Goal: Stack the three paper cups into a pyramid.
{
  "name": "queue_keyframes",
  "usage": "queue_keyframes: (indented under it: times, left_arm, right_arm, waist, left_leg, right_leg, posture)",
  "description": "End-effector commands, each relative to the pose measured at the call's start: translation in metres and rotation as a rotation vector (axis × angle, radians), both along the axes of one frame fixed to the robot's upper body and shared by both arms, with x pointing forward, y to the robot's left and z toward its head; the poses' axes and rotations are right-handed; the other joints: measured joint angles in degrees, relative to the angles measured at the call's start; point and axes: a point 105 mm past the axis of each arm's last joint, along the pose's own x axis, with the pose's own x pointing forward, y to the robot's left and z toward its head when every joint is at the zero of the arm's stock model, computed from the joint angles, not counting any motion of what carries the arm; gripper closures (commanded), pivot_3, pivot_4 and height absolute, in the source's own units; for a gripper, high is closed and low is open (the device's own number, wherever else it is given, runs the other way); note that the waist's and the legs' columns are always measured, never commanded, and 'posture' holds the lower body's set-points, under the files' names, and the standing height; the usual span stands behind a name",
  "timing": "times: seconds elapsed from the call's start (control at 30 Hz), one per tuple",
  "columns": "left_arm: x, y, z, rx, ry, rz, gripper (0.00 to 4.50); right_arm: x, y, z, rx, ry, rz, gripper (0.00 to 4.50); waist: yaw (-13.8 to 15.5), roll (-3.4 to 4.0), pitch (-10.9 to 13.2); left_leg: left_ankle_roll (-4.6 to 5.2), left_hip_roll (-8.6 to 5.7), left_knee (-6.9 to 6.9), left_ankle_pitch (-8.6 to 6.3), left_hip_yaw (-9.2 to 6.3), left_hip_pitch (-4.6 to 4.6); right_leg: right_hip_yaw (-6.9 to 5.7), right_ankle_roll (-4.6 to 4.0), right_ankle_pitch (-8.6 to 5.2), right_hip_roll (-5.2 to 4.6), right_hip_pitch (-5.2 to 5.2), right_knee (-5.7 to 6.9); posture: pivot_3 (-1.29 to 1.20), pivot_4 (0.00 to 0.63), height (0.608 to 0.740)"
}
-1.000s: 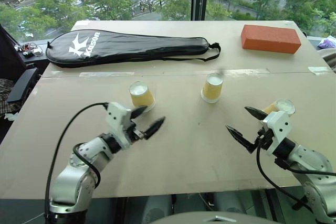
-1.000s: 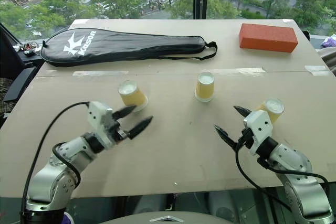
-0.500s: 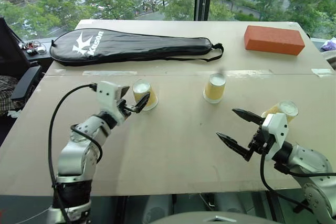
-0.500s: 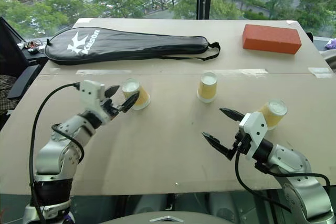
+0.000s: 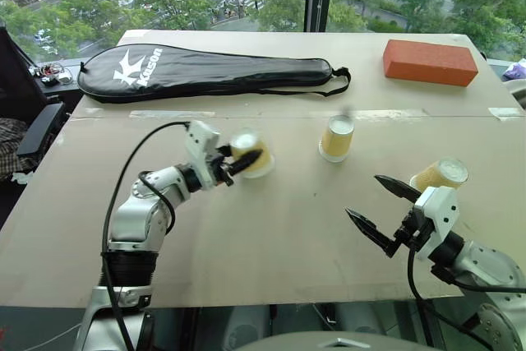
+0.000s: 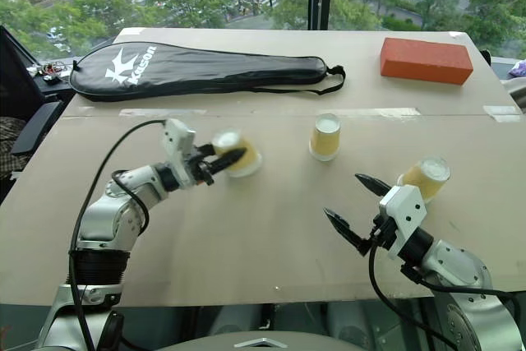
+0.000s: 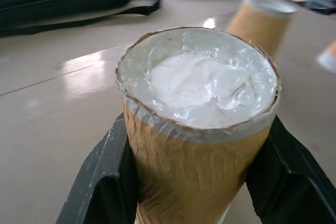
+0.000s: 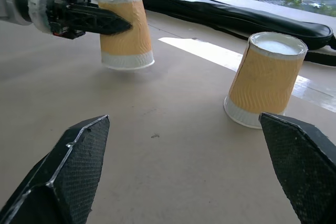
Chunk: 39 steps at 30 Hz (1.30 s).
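Observation:
Three yellow paper cups stand upside down on the table. My left gripper (image 5: 240, 160) is shut on the left cup (image 5: 253, 155), with its black fingers (image 7: 102, 179) pressed against both ribbed sides. I cannot tell whether this cup rests on the table or hangs just above it. The middle cup (image 5: 336, 138) stands free to its right, also seen as the near cup (image 8: 265, 77) in the right wrist view. The right cup (image 5: 440, 175) stands just behind my right gripper (image 5: 362, 195), which is open and holds nothing.
A black racket bag (image 5: 205, 71) lies across the far left of the cardboard-covered table (image 5: 271, 236). An orange brick (image 5: 429, 61) sits at the far right corner. A dark chair (image 5: 33, 133) stands off the table's left edge.
My left gripper reached the left cup, shut on it and shifted it to the right, toward the middle cup. The right gripper stayed open and hardly moved.

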Motion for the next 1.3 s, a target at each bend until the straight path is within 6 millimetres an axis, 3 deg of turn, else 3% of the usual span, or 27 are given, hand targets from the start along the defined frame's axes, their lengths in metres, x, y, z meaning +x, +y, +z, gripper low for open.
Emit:
queue_keyframes:
  times: [0.03, 0.27, 0.33, 0.37, 0.5, 0.67, 0.83, 1.03, 1.17, 1.3]
  left_arm:
    - [-0.013, -0.026, 0.005, 0.032, -0.072, -0.137, 2.39]
    - [-0.008, -0.052, -0.013, 0.071, -0.108, -0.141, 2.39]
    - [-0.015, -0.057, -0.015, 0.079, -0.105, -0.197, 2.39]
    - [-0.015, -0.056, -0.017, 0.095, -0.11, -0.195, 1.5]
    - [-0.013, -0.052, -0.015, 0.107, -0.133, -0.163, 0.01]
    - [-0.019, -0.037, 0.005, 0.045, -0.147, -0.116, 0.01]
    - [-0.047, -0.019, 0.019, -0.004, -0.124, -0.137, 0.01]
    - [-0.083, -0.009, 0.02, 0.007, -0.059, -0.202, 0.01]
    - [-0.088, -0.014, 0.02, 0.007, -0.061, -0.21, 0.01]
    - [-0.088, -0.02, 0.016, 0.003, -0.059, -0.229, 0.01]
  right_arm:
    - [-0.003, -0.002, 0.014, -0.011, -0.069, -0.024, 0.0]
    - [-0.003, -0.005, 0.016, -0.029, -0.082, -0.063, 0.0]
    - [-0.002, -0.005, 0.016, -0.033, -0.085, -0.066, 0.0]
    - [-0.002, -0.005, 0.017, -0.032, -0.087, -0.067, 0.0]
    - [0.004, -0.006, 0.021, -0.02, -0.097, -0.074, 0.0]
    - [0.018, -0.009, 0.027, -0.016, -0.117, -0.101, 0.0]
    - [0.037, -0.016, 0.036, 0.009, -0.096, -0.145, 0.0]
    - [0.048, -0.061, 0.044, -0.084, -0.117, -0.291, 0.0]
    - [0.054, -0.113, 0.038, -0.185, -0.098, -0.535, 0.0]
    - [0.053, -0.13, 0.02, -0.213, -0.018, -0.634, 0.0]
  waist:
    - [0.0, 0.01, 0.0]
    - [0.0, 0.02, 0.0]
    - [-0.1, 0.02, 0.0]
    - [-0.1, 0.02, 0.0]
    - [-0.1, 0.02, 0.0]
    - [-0.2, 0.02, 0.0]
    - [-0.5, 0.03, 0.0]
    - [0.2, 0.07, 0.0]
    - [0.2, 0.08, 0.0]
    - [-0.2, 0.11, 0.0]
  left_leg:
    - [0.0, -0.03, 0.0, 0.0, 0.0, 0.02]
    - [0.0, -0.07, 0.0, 0.0, -0.01, 0.02]
    - [0.0, -0.07, 0.01, 0.0, -0.01, 0.01]
    - [0.0, -0.07, 0.0, 0.0, -0.01, 0.01]
    - [0.0, -0.06, 0.0, 0.0, -0.04, 0.03]
    - [0.0, -0.02, 0.0, 0.0, -0.05, 0.02]
    - [0.0, 0.17, -0.01, 0.0, -0.06, 0.02]
    - [0.0, 0.15, -0.02, 0.0, -0.05, -0.03]
    - [0.0, 0.06, 0.01, 0.0, 0.01, -0.02]
    - [0.0, -0.01, 0.0, 0.0, 0.05, 0.04]
  right_leg:
    - [0.01, 0.0, 0.0, 0.01, 0.0, 0.01]
    - [0.02, 0.01, 0.0, 0.06, 0.0, 0.01]
    - [0.01, 0.01, -0.01, 0.07, 0.0, 0.01]
    - [0.01, 0.02, -0.01, 0.07, 0.0, 0.01]
    - [0.01, 0.04, -0.03, 0.08, 0.0, 0.01]
    - [0.02, 0.1, -0.06, 0.07, -0.01, 0.01]
    - [0.0, 0.06, -0.03, 0.06, -0.02, 0.01]
    - [-0.02, 0.0, -0.01, 0.02, -0.03, -0.01]
    - [0.04, 0.17, -0.11, -0.02, -0.01, -0.03]
    - [0.08, 0.17, -0.11, 0.05, -0.01, 0.0]
  posture:
    - [0.0, 0.15, 0.74]
    - [0.0, 0.15, 0.74]
    - [0.0, 0.15, 0.74]
    - [0.0, 0.15, 0.74]
    - [0.0, 0.15, 0.74]
    - [0.0, 0.15, 0.74]
    - [0.0, 0.15, 0.74]
    - [0.0, 0.15, 0.74]
    - [0.0, 0.15, 0.74]
    - [0.0, 0.15, 0.74]
